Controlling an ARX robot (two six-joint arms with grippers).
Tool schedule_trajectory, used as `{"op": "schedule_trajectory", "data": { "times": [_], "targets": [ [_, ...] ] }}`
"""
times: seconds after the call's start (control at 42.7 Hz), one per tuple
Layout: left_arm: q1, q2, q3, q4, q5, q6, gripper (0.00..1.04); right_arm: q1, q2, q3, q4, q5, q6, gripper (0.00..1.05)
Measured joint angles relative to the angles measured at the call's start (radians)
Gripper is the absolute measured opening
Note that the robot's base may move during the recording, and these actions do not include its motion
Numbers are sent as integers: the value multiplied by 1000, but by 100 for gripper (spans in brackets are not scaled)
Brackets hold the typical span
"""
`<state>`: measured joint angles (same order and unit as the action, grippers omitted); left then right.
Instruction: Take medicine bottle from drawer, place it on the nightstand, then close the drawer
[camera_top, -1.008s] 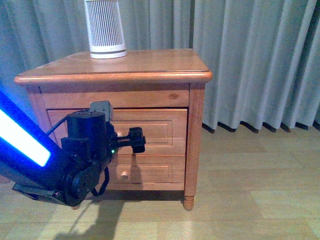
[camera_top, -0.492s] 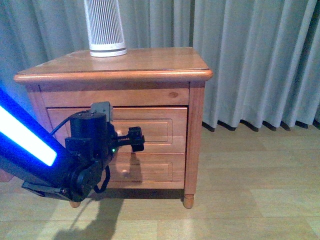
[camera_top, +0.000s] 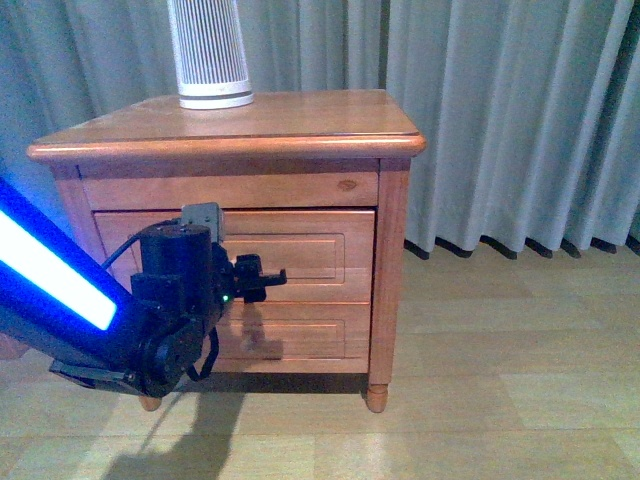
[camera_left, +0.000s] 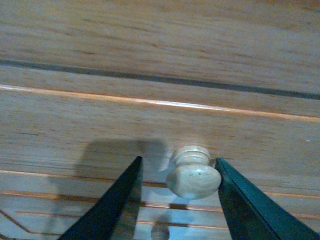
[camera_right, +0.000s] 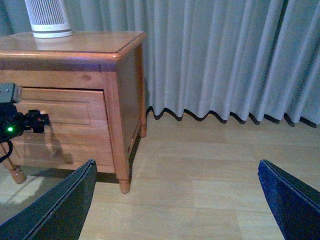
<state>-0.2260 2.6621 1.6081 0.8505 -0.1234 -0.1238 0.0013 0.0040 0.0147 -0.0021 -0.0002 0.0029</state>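
The left gripper (camera_left: 178, 161) is hovering with jaws spread either side of the round knob (camera_left: 193, 179) of the drawer (camera_top: 300, 245), which is sitting shut in the nightstand (camera_top: 300, 120). The right gripper (camera_right: 176, 165) is hanging wide open, well apart.

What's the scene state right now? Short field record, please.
drawer: upper one, front looks shut
left pincer: open, straddling the knob, not clamped
right pincer: open, empty, away from the nightstand
medicine bottle: not visible in any view
nightstand top: ribbed white cylinder at the back left
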Motion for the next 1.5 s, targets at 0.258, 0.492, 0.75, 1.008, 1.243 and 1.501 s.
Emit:
{"op": "schedule_trajectory", "data": {
  "times": [0.258,0.492,0.75,1.008,1.243,1.501],
  "targets": [
    [-5,3,0,1,4,0,26,0,0,0,0,0,0,98],
    [-4,3,-4,9,4,0,26,0,0,0,0,0,0,98],
    [-3,-89,-240,155,21,-2,25,0,0,0,0,0,0,98],
    [-5,-216,-522,285,22,-4,25,0,0,0,0,0,0,98],
    [-14,-334,-777,388,9,-19,25,0,0,0,0,0,0,98],
    [-17,-380,-893,436,-6,-23,25,0,0,0,0,0,0,98]
  ]
}}
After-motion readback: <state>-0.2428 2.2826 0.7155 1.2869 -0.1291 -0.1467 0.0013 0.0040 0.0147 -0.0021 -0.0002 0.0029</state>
